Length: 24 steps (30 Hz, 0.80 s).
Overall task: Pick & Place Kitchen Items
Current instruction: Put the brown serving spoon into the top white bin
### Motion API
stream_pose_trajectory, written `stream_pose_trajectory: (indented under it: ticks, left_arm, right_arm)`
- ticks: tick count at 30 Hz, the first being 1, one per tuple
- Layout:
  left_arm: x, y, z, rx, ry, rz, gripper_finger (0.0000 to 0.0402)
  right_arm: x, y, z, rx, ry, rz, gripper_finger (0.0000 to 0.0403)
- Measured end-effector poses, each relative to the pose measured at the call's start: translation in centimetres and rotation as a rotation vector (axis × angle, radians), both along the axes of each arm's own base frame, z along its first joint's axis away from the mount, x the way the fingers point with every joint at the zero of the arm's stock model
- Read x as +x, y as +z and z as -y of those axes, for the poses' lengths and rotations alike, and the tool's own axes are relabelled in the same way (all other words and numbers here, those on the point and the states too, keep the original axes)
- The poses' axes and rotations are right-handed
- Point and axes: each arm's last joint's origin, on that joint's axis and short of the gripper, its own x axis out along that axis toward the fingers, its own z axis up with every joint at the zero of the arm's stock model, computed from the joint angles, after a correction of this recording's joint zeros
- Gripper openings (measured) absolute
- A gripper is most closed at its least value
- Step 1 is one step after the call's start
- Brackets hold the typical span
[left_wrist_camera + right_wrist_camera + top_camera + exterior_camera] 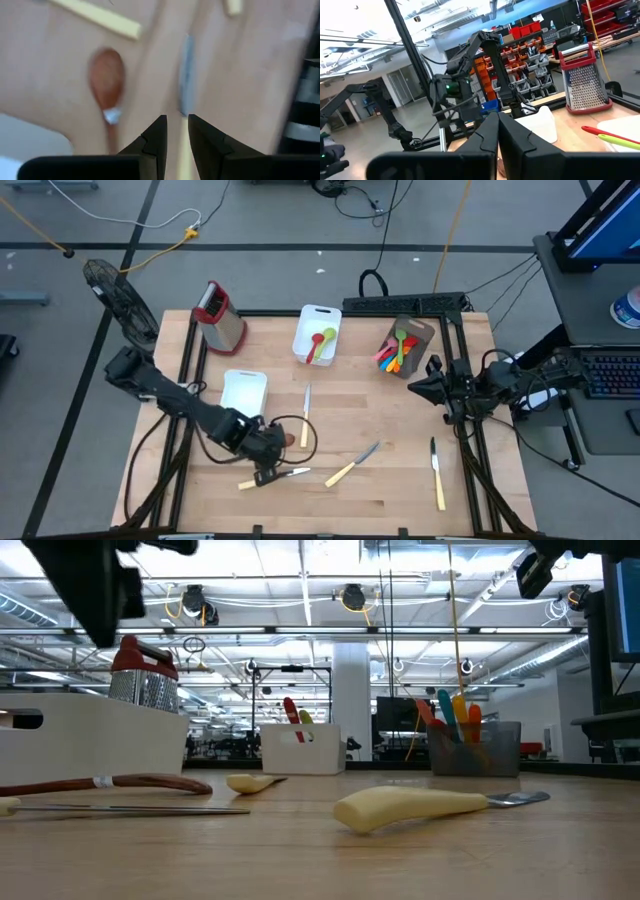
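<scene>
My left gripper hangs over the near left of the table, pointing steeply down, its fingers a narrow gap apart with nothing between them. Below it lies a cream-handled knife; its grey blade runs on ahead of the fingers. A wooden spoon lies flat beside the knife. Three more cream-handled knives lie flat on the table. My right gripper is shut and empty, raised at the table's right edge.
A white tub stands just beyond my left gripper. A second tub at the back holds a red and a green spoon. A brown holder full of coloured utensils stands back right. A red-topped grater stands back left.
</scene>
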Motion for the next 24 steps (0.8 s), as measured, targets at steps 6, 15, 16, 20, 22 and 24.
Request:
stream_pose_trajectory:
  ticks: [6, 15, 16, 20, 22, 24]
  left_arm:
    - [1.0, -1.4, -0.4, 0.168, -0.143, 0.018, 0.0081]
    - [1.5, -3.4, 0.0, 0.175, -0.179, -0.057, 0.0087]
    - [1.5, -3.5, 0.0, 0.176, -0.180, -0.061, 0.0091]
    - [1.5, -3.8, 0.1, 0.181, -0.186, -0.071, 0.0127]
    - [1.5, -3.8, 0.1, 0.189, -0.203, -0.071, 0.0154]
    - [1.5, -3.8, 0.1, 0.198, -0.218, -0.070, 0.0182]
  right_arm:
    - [0.0, 0.0, 0.0, 0.001, 0.000, 0.000, 0.0004]
    - [0.0, 0.0, 0.0, 0.023, 0.004, -0.002, 0.0004]
    - [0.0, 0.0, 0.0, 0.022, 0.004, -0.002, 0.0004]
    - [0.0, 0.0, 0.0, 0.022, 0.004, -0.002, 0.0004]
    - [0.0, 0.0, 0.0, 0.022, 0.004, -0.002, 0.0004]
    - [0.0, 0.0, 0.0, 0.022, 0.004, -0.002, 0.0004]
